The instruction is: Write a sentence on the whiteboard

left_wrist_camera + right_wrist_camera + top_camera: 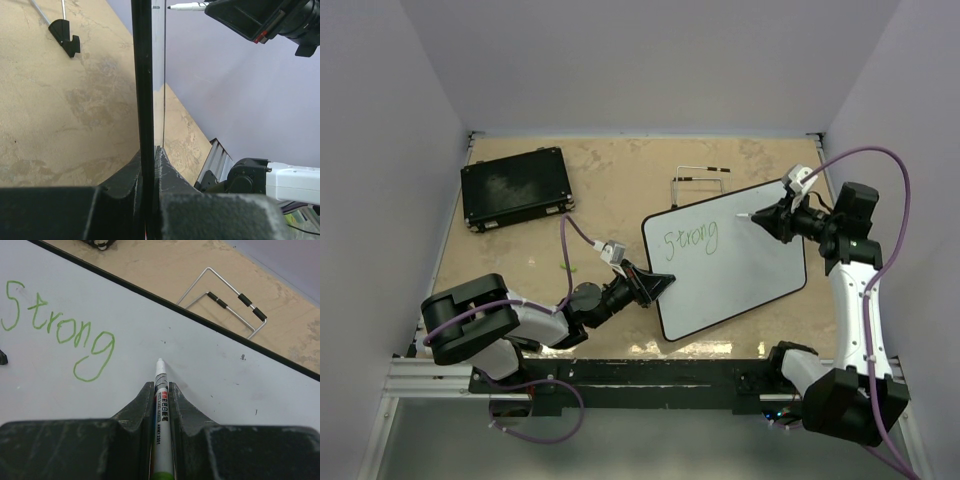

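Green ink tells the progress: the sentence reads only "Strong", near the top of the whiteboard, which sits skewed on the tabletop. My left fingers are clamped on its left rim, I judge to steady it against the writing. My right fingers pinch the marker, tip poised just right of the word where the next belongs; I cannot tell whether it touches.

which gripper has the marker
The right gripper, shut on the marker beside the word "Strong"; the left gripper clamps the whiteboard edge instead.
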Controlling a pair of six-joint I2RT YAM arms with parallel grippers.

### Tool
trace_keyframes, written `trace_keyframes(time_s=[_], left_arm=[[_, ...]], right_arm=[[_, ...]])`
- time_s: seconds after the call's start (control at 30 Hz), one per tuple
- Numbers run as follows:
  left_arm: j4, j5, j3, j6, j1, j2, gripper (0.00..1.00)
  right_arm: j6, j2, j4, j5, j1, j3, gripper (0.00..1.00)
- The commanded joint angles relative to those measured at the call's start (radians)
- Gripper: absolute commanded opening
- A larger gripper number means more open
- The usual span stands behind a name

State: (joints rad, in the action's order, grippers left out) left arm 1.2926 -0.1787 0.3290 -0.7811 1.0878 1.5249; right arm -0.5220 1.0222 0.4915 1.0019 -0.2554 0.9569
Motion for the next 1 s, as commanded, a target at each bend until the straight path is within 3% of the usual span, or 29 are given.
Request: trace_keyframes(time_s=[0.0,0.4,0.7,0.97], left_arm=[[-0.012,0.024,-0.002,0.111,0.004,-0.012,0.00],[-0.007,0.030,-0.004,0.117,0.004,-0.012,0.00],[-0.003,0.030,-0.007,0.115,0.004,-0.008,0.00],[0.002,0.028,-0.005,0.112,0.004,-0.003,0.00]], right_arm=[[0.045,0.004,-0.073,-0.031,0.013,-0.009,0.00],[0.085,0.029,-0.114,-0.049,0.085,-0.014,0.00],[-0.059,0.026,0.059,-0.040,0.087,-0.003,0.00],[-0.069,-0.007,0.075,-0.100,0.087,-0.014,0.00]])
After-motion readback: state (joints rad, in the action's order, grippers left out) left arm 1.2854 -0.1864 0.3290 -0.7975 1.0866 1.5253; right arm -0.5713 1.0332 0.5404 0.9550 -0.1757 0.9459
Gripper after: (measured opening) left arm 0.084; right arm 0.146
